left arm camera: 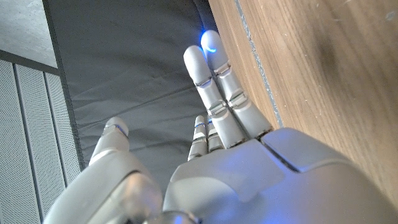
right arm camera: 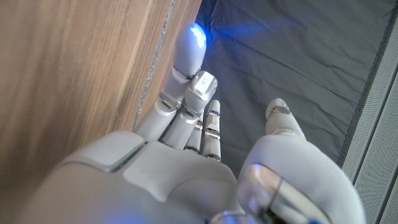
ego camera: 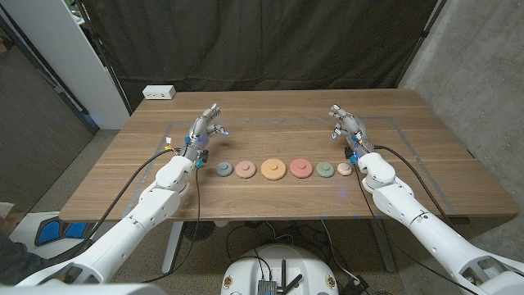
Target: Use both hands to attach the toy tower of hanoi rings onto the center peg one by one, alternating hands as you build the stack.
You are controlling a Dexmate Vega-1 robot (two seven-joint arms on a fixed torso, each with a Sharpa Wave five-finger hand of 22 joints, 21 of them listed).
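Six rings lay in a row across the table, between both hands. Left hand and right hand were empty, fingers slightly bent and close together. Each end ring sat just inboard of its nearer hand.

Left arm: reaches in from the bottom-left corner | left hand: raised, fingers extended and close together, thumb apart, holding nothing | right arm: reaches in from the bottom-right corner | right hand: raised, fingers extended, thumb apart, holding nothing
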